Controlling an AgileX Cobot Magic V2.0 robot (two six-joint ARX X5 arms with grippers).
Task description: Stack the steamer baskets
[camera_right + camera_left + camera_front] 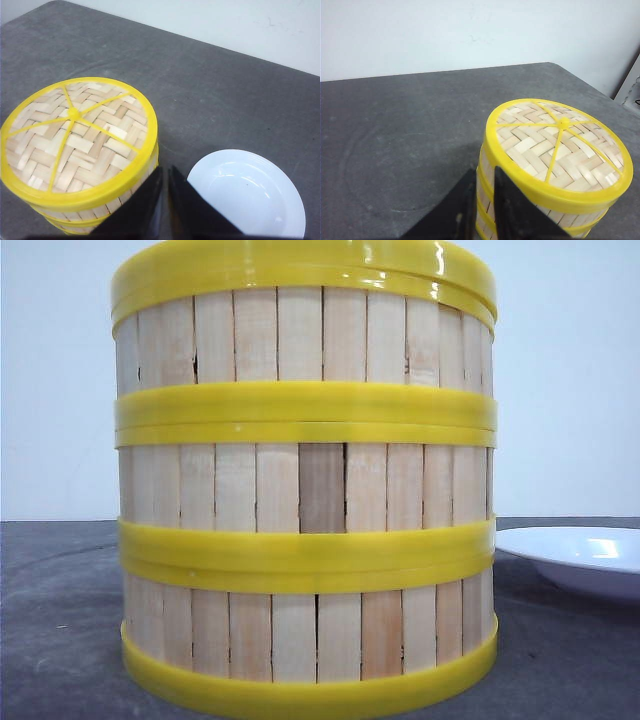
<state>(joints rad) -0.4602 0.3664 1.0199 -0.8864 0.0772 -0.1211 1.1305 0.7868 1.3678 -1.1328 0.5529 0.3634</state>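
Three steamer baskets [305,490] stand in one column on the grey table [60,620], woven lid [559,145] on top — by my reading the stacking is done. Basket contents hidden. Left gripper [484,210]: jaws nearly together, grasping nothing, just beside the stack. Right gripper [165,205]: same. White plate [247,197], right of stack — nothing in it.

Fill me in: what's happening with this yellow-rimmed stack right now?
The three steamer baskets stand stacked in one column on the grey table, with the woven lid on top. A white plate sits empty beside the stack. Neither arm is holding anything: the left tool and the right tool both look closed, next to the stack. The stacking looks done.
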